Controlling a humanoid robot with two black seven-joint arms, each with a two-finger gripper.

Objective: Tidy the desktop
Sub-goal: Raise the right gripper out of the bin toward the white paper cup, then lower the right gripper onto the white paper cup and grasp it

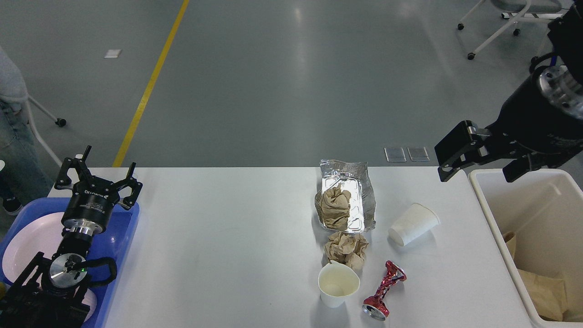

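The white desktop (227,237) holds a foil tray (362,187) with a crumpled brown paper (334,207) in it. In front of it lie a second brown paper ball (346,248), a white paper cup on its side (413,224), an upright paper cup (338,284) and a crushed red can (384,291). My left gripper (98,175) is open and empty over the far edge of the blue tray (125,228). My right gripper (477,176) is open and empty, in the air above the desktop's far right corner and the bin's left rim.
A cream bin (483,191) stands at the right table end with brown paper (546,291) inside. The blue tray holds a white plate (32,241). A person (11,114) stands at the far left. A wheeled chair (501,27) is far back right.
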